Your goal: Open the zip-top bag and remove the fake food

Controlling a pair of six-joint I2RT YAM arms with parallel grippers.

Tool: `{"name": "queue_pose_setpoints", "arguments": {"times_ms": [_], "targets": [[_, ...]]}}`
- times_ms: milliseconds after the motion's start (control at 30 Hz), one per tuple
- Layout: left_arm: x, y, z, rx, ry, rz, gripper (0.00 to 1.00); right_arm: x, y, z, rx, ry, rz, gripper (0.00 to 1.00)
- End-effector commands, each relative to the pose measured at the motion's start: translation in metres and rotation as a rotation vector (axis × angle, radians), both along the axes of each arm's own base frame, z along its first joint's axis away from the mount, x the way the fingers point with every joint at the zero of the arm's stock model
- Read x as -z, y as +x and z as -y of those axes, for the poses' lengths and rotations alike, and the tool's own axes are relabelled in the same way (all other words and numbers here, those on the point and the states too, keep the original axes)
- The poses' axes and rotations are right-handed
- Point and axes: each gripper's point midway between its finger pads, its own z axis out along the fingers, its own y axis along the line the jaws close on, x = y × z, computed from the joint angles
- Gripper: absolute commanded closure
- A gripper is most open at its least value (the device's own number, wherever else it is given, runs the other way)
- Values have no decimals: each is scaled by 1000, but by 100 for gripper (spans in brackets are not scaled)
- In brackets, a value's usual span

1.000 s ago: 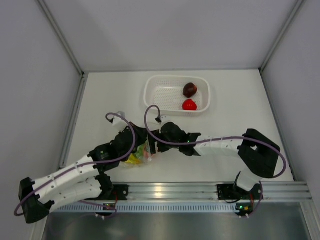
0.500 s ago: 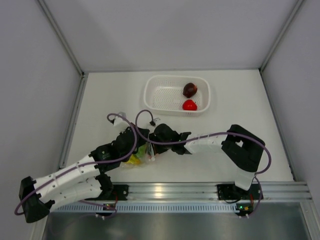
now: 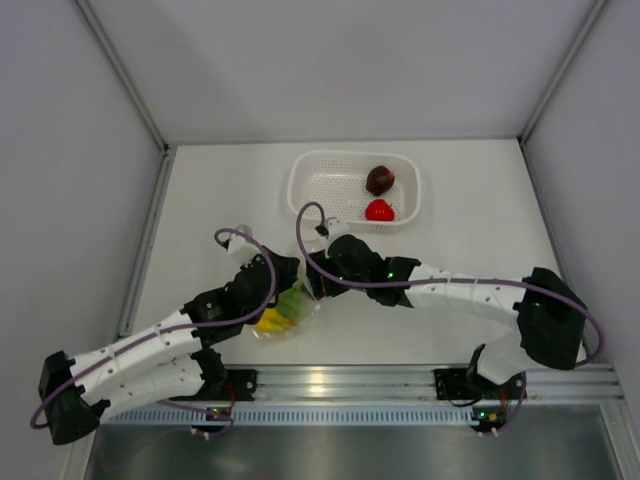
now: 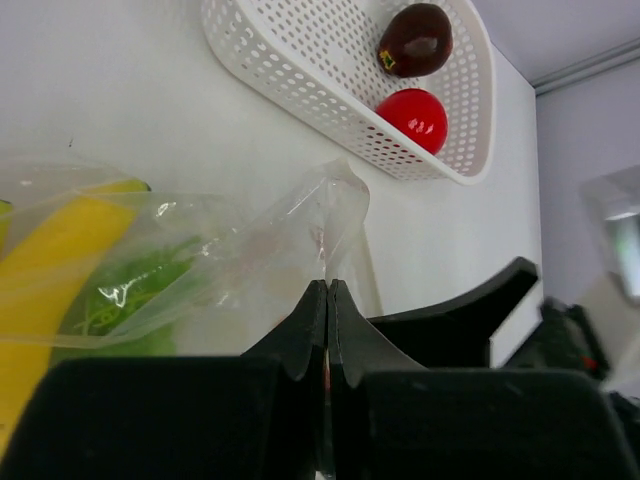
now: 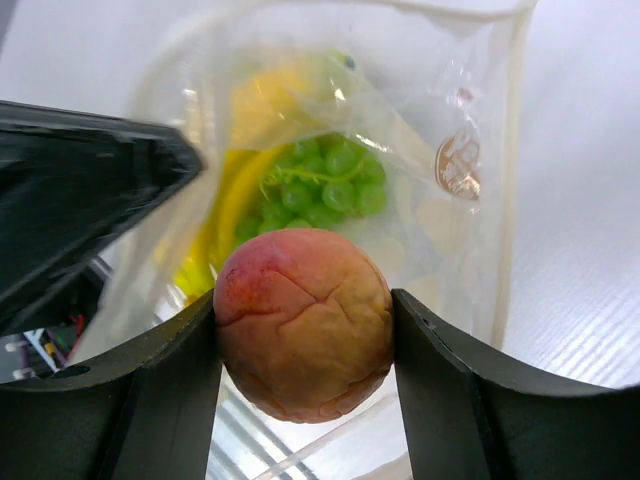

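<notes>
The clear zip-top bag [image 3: 285,312] lies on the table between the arms, its mouth open toward the right wrist camera [image 5: 470,120]. Inside lie the yellow banana bunch [image 5: 235,190] and the green grapes [image 5: 325,185]. My left gripper [image 4: 327,285] is shut on the bag's edge [image 4: 335,215] and holds it up. My right gripper [image 5: 305,345] is shut on the orange-peach fruit [image 5: 305,335], just outside the bag's mouth. The red tomato [image 3: 379,210] and the dark maroon fruit [image 3: 379,180] lie in the white basket [image 3: 320,190].
The white perforated basket stands at the back centre, also seen in the left wrist view [image 4: 300,70]. Grey walls close the table on the left, back and right. A metal rail [image 3: 400,382] runs along the near edge.
My right gripper went into the bag half a second ago and has drawn back toward the right and rear, now with the orange-peach fruit in it. The left gripper kept its hold on the bag.
</notes>
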Motion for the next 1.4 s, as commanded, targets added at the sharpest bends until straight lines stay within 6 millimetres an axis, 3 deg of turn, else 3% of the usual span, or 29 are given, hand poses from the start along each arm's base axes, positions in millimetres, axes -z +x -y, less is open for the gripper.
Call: {"name": "queue_pose_setpoints", "arguments": {"times_ms": [0, 333, 567, 767, 833, 867, 900, 967, 1000, 1067, 1100, 1133, 1167, 1200, 1233, 1267, 1300, 1333, 1367], "targets": [[7, 1, -1, -16, 9, -5, 100, -58, 4, 4, 7, 86, 104, 57], [-3, -1, 5, 18, -33, 15, 100, -88, 39, 34, 132, 91, 204, 58], [-15, -3, 14, 82, -39, 49, 100, -102, 54, 27, 136, 102, 247, 59], [-7, -1, 9, 64, 3, 50, 100, -146, 83, 60, 232, 162, 330, 59], [-7, -1, 9, 68, 7, 52, 100, -159, 100, 75, 253, 161, 348, 59], [-8, -2, 9, 71, 10, 53, 100, -155, 112, 81, 276, 143, 345, 59], [-9, -2, 10, 76, 11, 55, 100, -158, 132, 99, 330, 121, 355, 59], [-15, -3, 12, 92, 7, 65, 100, -152, 154, 113, 368, 73, 352, 58], [-17, -3, 13, 103, 18, 72, 100, -145, 177, 122, 406, 33, 344, 58], [-26, -3, 18, 136, 20, 84, 100, -128, 197, 130, 425, -23, 302, 57], [-29, -4, 20, 150, 37, 90, 100, -118, 220, 133, 448, -41, 271, 57], [-25, -4, 19, 152, 62, 73, 100, -106, 225, 134, 435, -59, 221, 57], [-35, -3, 21, 155, 65, 79, 100, -81, 240, 133, 443, -98, 173, 56], [-36, -2, 22, 161, 76, 78, 100, -89, 256, 135, 460, -97, 191, 56], [-42, -2, 24, 172, 90, 82, 100, -63, 265, 135, 457, -157, 151, 54], [-44, -2, 25, 183, 96, 84, 100, -57, 272, 135, 460, -178, 143, 54], [-47, -2, 27, 191, 105, 89, 100, -69, 284, 132, 468, -170, 166, 53], [-49, -1, 29, 200, 113, 94, 100, -65, 290, 132, 478, -187, 161, 51], [-52, -1, 30, 217, 132, 105, 100, -43, 295, 132, 473, -225, 126, 49]]}}
